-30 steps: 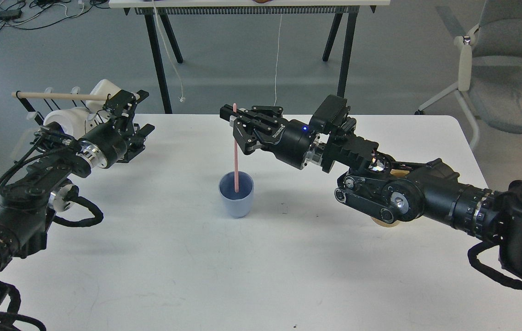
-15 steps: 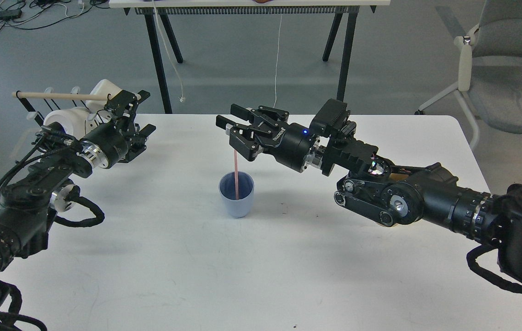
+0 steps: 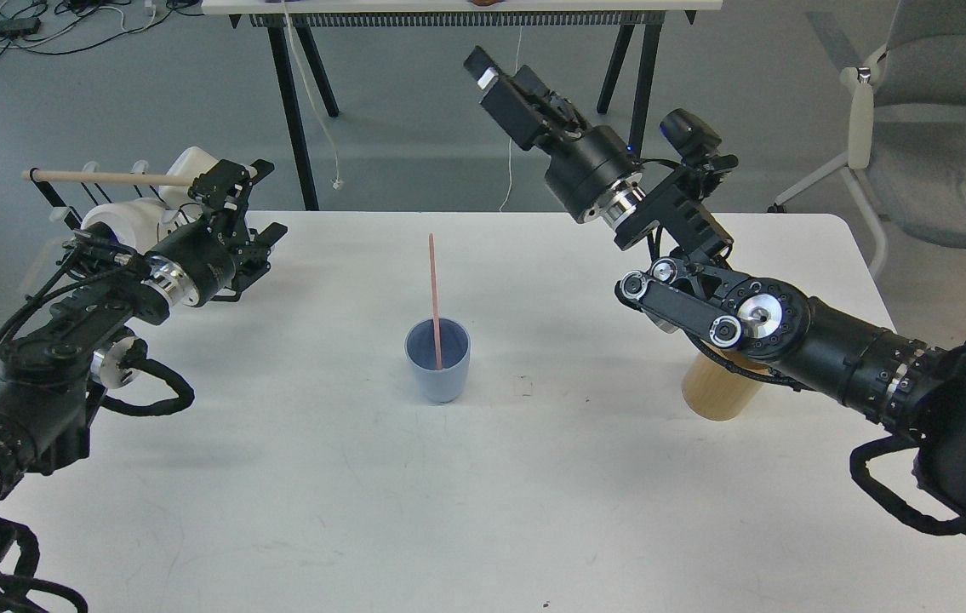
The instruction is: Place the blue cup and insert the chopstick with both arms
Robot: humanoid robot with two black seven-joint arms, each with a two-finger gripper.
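Observation:
The blue cup (image 3: 437, 370) stands upright near the middle of the white table (image 3: 483, 511). A pink chopstick (image 3: 432, 289) stands in it, leaning slightly left, with its top well above the rim. My right gripper (image 3: 504, 77) is open and empty, raised high behind and to the right of the cup, past the table's far edge. My left gripper (image 3: 236, 180) is at the table's far left and is open and empty.
A wooden cylinder holder (image 3: 717, 393) stands on the table under my right forearm. A white device (image 3: 138, 217) sits at the back left corner. Black legs of another table (image 3: 295, 111) stand behind, and a grey chair (image 3: 917, 128) stands at the far right.
My right gripper opened and let go of the pink chopstick, which now rests in the cup. It then rose up and back to the right. The left arm barely moved.

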